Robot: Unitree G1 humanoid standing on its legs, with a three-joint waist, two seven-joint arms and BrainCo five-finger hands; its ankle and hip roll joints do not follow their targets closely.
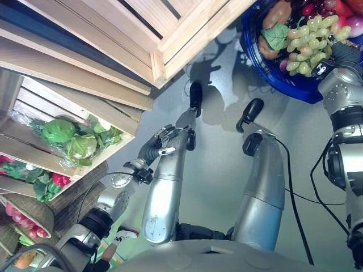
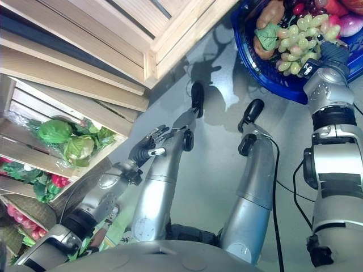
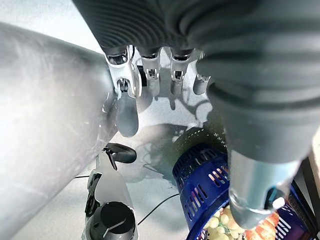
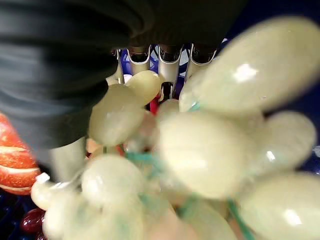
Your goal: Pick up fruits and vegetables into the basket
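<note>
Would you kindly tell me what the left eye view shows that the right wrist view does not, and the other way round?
The left eye view adds the wider scene: wooden crates, leafy greens in a lower crate, and the left robot hand, open and empty, low beside the crates. The right wrist view adds close detail: an orange-red fruit and a small dark red fruit. Both share the green grapes, the blue basket and the right robot hand, its dark cover over the grapes.
</note>
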